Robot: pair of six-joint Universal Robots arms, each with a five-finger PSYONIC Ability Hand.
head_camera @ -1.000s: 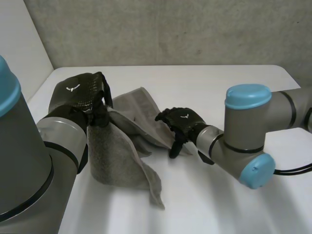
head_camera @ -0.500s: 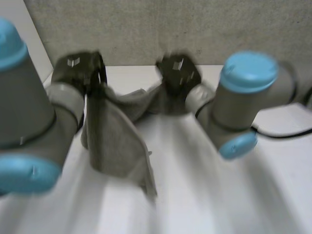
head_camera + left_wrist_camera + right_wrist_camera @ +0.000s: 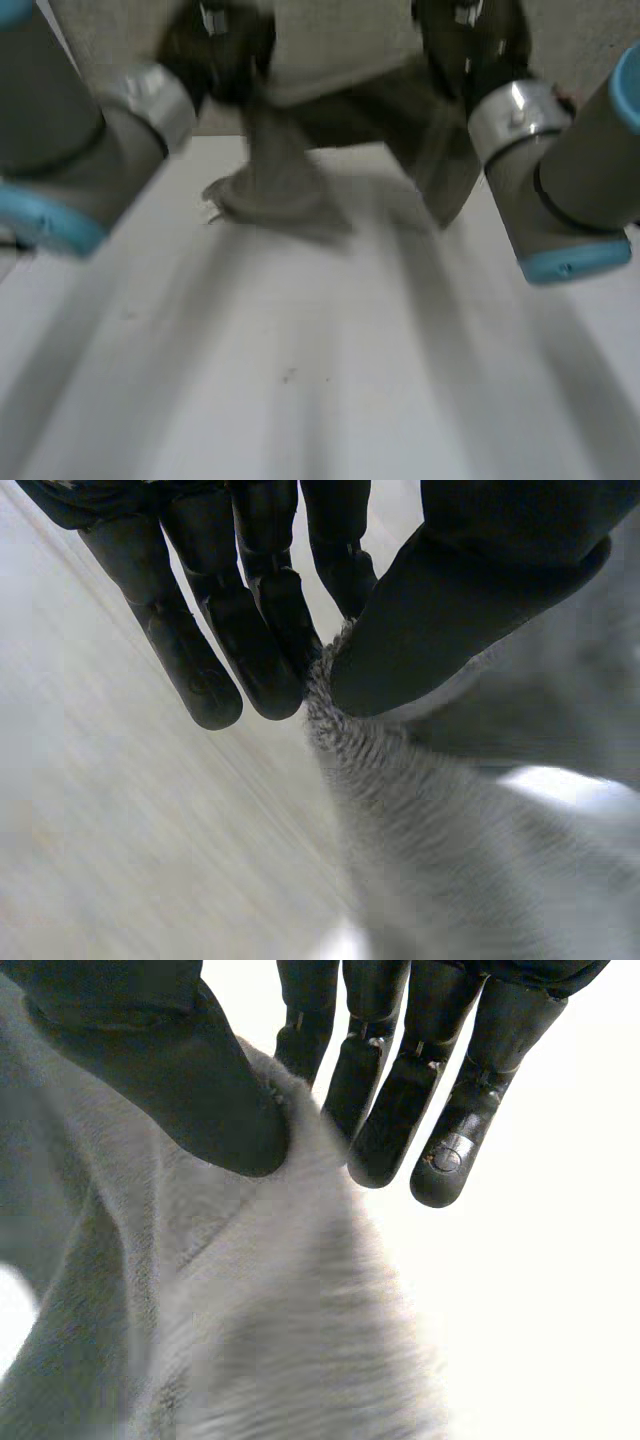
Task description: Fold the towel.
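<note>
Towel (image 3: 275,180), grey terry, held up over the far side of the tabletop (image 3: 300,380), strung from one robot hand to the other. The lower part hangs bunched. Its low end is touching the surface or just above it, and we cannot tell which.

Left robot hand (image 3: 470,610): thumb pressed toward the fingers (image 3: 255,650), a towel edge pinched between them. Right robot hand (image 3: 180,1090): the same, thumb and fingers clamped on the cloth at an edge, perhaps a corner.

Progress, as we judge it: early. Both grasps are made and look firm, but we see no fold line, and the cloth hangs twisted rather than flat. Left to do: spread it out, lay it down, bring one half over the other, let go.

Markings: a small white mark on the back of each robot hand in the head view, too blurred to read. We see a small white label at the towel's low left end, but no writing on the towel.
</note>
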